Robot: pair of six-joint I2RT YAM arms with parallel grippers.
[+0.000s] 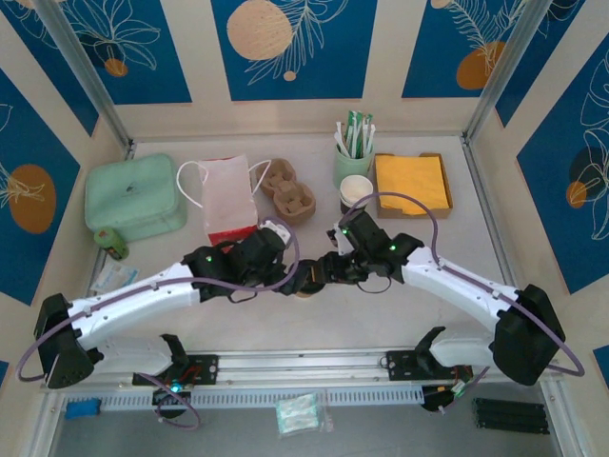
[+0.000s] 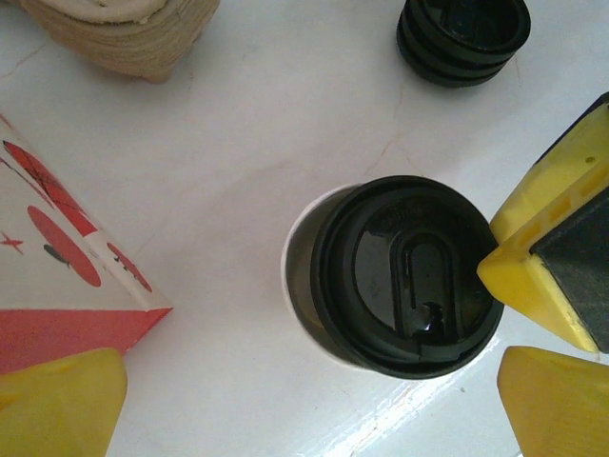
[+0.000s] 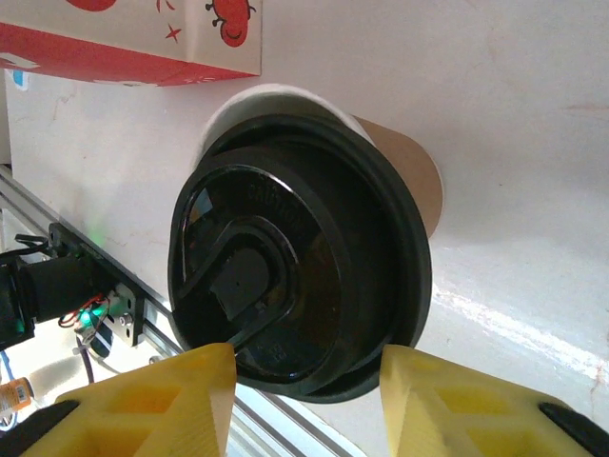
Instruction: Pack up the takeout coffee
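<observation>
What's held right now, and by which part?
Cannot tell: right gripper straddles the takeout coffee at its black lid, clamp unconfirmed. Left gripper open, empty.

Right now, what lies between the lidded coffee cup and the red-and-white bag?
Nothing. In the left wrist view, the stretch of white table between the coffee cup and the corner of the bag is bare.
</observation>
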